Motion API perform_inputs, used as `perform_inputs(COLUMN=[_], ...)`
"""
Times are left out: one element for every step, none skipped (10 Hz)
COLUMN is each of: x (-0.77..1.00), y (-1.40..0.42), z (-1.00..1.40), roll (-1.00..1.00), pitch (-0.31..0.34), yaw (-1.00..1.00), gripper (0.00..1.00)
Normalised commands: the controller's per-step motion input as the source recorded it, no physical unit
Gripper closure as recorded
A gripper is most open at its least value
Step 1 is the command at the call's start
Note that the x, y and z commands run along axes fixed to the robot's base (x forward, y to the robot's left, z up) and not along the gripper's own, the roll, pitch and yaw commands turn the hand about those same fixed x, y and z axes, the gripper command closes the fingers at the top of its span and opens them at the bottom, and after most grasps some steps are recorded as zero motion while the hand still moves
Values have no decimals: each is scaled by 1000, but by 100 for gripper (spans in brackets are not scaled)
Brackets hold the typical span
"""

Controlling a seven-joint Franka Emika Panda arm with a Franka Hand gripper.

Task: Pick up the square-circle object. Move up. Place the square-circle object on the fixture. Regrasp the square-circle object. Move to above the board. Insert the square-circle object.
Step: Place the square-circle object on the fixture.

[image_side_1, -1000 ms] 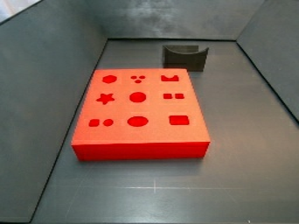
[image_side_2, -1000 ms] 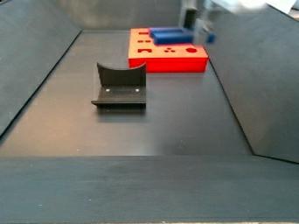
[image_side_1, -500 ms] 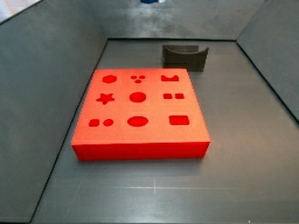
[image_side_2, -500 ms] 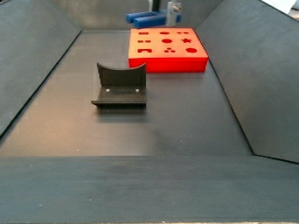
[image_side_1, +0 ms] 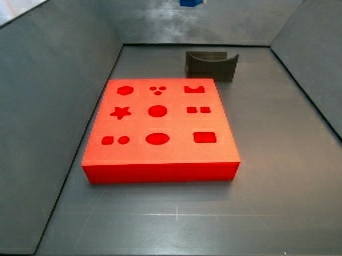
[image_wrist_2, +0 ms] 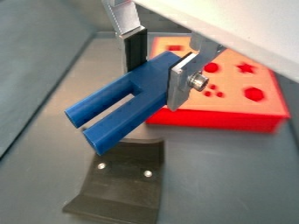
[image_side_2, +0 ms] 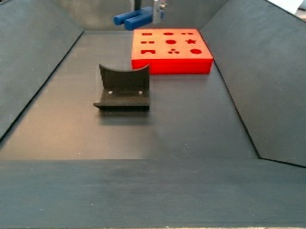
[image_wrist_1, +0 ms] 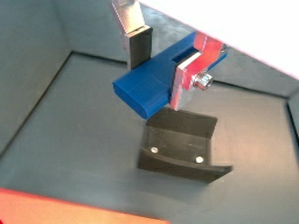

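Note:
The square-circle object is a blue elongated block held between the gripper's silver fingers. The gripper is shut on it in both wrist views, high above the floor. In a wrist view the square-circle object shows a slot along its length, and the gripper clamps its near end. The fixture lies on the floor below the block; it also shows in a wrist view. In a side view the object hangs at the far end, left of the red board. The fixture stands nearer.
The red board with its cut-outs lies in the middle of the grey floor, the fixture behind it. A bit of the blue object shows at the top edge. Sloped grey walls close in the floor on both sides.
The gripper has carried the blue object sideways, away from the board, to above the fixture's side of the floor.

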Motion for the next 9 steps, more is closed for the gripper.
perform_inputs(x=[226,740,593,536,445,320,209,156,77], y=[-25,222,209,183,111,72,54,50,48], z=[-5,-158,-141,-113,-66,-27,-20,-20,-14], roll=[73,-1000,-1000,-1000,-1000,-1000,-1000,-1000,-1000], pitch=[101,132,140,150,177,224,268,288,321], yaw=[1000,882,700,650,593,534,461,424,340], gripper=[100,100,100,100,100,100,100,100,100])
